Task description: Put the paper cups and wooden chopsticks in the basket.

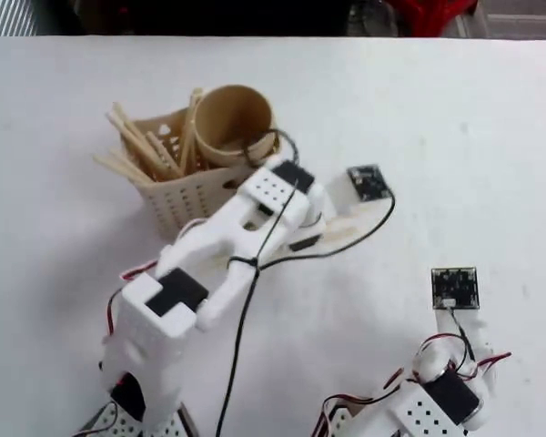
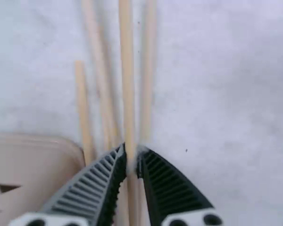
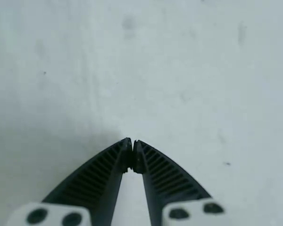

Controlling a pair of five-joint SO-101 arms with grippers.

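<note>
High view: the basket (image 1: 196, 196) on the surface (image 1: 455, 118) holds a paper cup (image 1: 235, 123) and a bundle of chopsticks (image 1: 136, 150). Left wrist view: the left tool (image 2: 132, 157) is clamped on one chopstick (image 2: 127, 84), with others lying alongside, beside the basket's corner. Right wrist view: the right tool (image 3: 132, 153) is pressed together above the surface
</note>
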